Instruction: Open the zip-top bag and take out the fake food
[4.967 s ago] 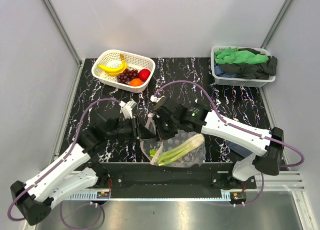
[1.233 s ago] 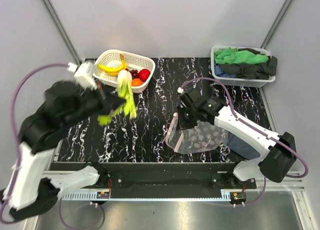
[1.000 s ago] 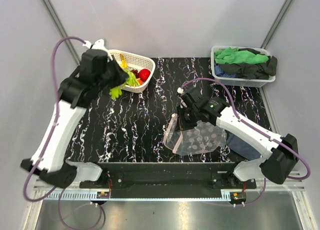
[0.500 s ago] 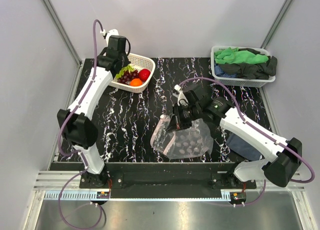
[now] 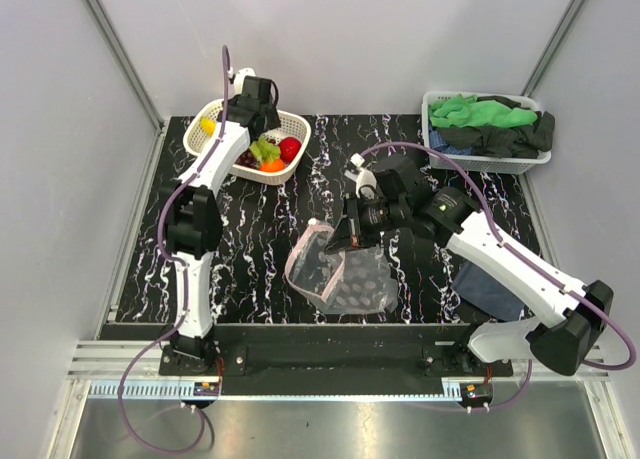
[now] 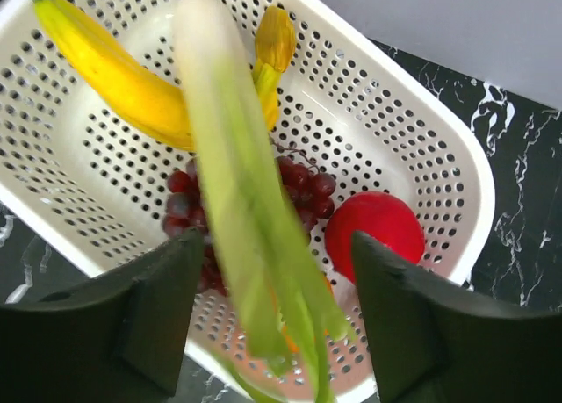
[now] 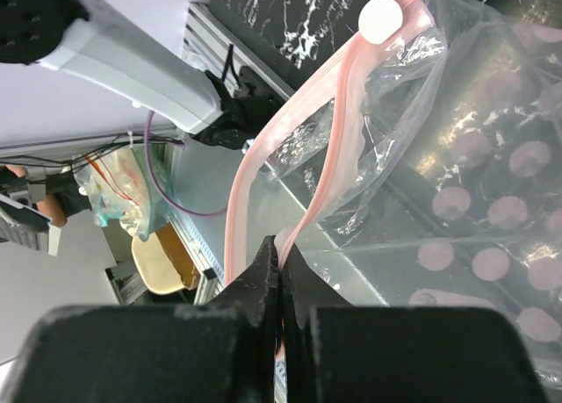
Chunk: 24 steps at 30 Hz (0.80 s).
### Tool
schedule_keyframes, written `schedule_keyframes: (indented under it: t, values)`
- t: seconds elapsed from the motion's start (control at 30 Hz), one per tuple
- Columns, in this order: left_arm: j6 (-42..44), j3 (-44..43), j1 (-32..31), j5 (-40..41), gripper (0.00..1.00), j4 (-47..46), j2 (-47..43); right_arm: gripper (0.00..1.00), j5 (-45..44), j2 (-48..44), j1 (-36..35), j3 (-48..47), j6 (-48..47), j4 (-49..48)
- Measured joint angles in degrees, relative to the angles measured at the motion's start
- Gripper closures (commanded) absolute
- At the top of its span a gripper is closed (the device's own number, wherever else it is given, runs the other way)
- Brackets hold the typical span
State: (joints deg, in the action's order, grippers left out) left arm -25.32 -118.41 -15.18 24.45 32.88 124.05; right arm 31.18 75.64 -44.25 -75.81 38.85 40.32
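clear soft zip-top bag [image 5: 345, 279]: limp, light, slippery; hold by pink zip strip [image 7: 255, 153] | right fingers [image 7: 250, 284] clamped on strip | left fingers [image 6: 158, 306] apart, pale-green stalks [image 6: 237, 210] between

pale grey walls [image 5: 400, 39] close in the back and both sides, with slanted metal posts [image 5: 122, 59] at the corners. the table [image 5: 250, 249] is black with white marbling, and a perforated metal rail [image 5: 330, 389] runs along its near edge.

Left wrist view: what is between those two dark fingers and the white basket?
Pale-green stalks, blurred, lie between the open left gripper and the white basket beneath it; the left wrist view shows this.
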Motion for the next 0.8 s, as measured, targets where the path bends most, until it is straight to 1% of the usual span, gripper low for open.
schedule_keyframes:
  t: [0.17, 0.2, 0.27, 0.33, 0.37, 0.47, 0.53, 0.63, 0.7, 0.8]
  values:
    - [-0.5, -0.7, -0.1, -0.2, 0.02, 1.4, 0.2, 1.0, 0.4, -1.2, 1.0, -0.9, 0.7, 0.0]
    - [-0.7, 0.1, -0.1, -0.3, 0.01, 1.4, -0.7, 1.0, 0.4, -1.3, 1.4, -0.9, 0.8, 0.0]
    - [-1.7, 4.9, -0.2, -0.7, 0.01, 1.4, -5.2, 1.0, 0.3, -1.3, 2.3, -0.9, 1.1, 0.0]
    - [-3.0, 13.0, -0.5, -1.9, 0.01, 2.3, -13.6, 1.0, 0.2, -1.3, 3.1, -0.9, 1.6, 0.0]
    - [-3.5, 15.6, -0.6, -2.7, 0.01, 3.1, -17.1, 1.0, 0.2, -1.2, 3.6, -0.9, 1.8, -0.2]
    - [-4.9, 26.5, -0.7, -6.8, 0.01, 3.3, -31.5, 1.0, 1.5, -0.1, 4.6, -0.9, 3.0, -2.8]
    - [-5.7, 36.4, -0.7, -11.3, 0.01, 3.1, -43.9, 1.0, 4.3, 1.2, 5.3, -0.9, 4.2, -6.7]
    - [-7.3, 47.6, -0.7, -17.9, 0.01, 4.5, -59.6, 1.0, 9.3, 3.6, 5.8, -0.9, 6.9, -13.9]
    - [-9.1, 54.5, -0.7, -22.2, 0.01, 4.9, -68.5, 1.0, 12.1, 6.0, 6.0, -1.1, 8.7, -18.5]
    - [-12.8, 61.2, -0.7, -28.4, 0.01, 7.0, -76.8, 0.99, 14.0, 10.8, 6.2, -2.4, 11.1, -22.6]
